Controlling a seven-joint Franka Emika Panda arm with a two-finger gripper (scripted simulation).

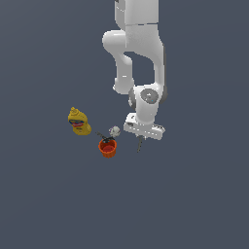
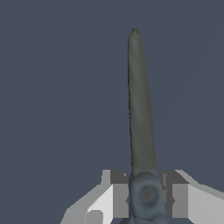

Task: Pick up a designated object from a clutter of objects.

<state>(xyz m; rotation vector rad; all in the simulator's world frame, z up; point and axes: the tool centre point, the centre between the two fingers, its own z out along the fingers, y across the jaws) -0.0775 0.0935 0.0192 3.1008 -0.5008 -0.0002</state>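
two views tell different parts of the moment. the exterior view takes in the whole scene: the white arm (image 1: 141, 58) reaches down from the top of the frame, its gripper (image 1: 141, 137) hanging over the dark grey tabletop (image 1: 194, 204), with a thin dark sliver pointing downward from between its fingers. that sliver is the scissors (image 1: 140, 144), though here they are too small to make out in any detail, and no orange handles can be seen. to the exterior view's left of the gripper sit the other things: a small white-and-black piece (image 1: 115, 131) just beside the orange cup (image 1: 107, 147), with a thin dark bit between them that is too small to read, and farther to the exterior view's left, apart from both, the yellow bottle-like object (image 1: 79, 121). none of these shows in the wrist view, which sees only the scissors (image 2: 141, 109) and bare grey ground behind them. there the long grey blades run away from the camera as one closed, tapering strip, and the rounded pivot end sits squeezed between the two pale fingers (image 2: 117, 194) of the gripper (image 2: 146, 197), which press it from either side. the ring handles are hidden in this view too. whether the blade tip touches the tabletop cannot be told from either view.
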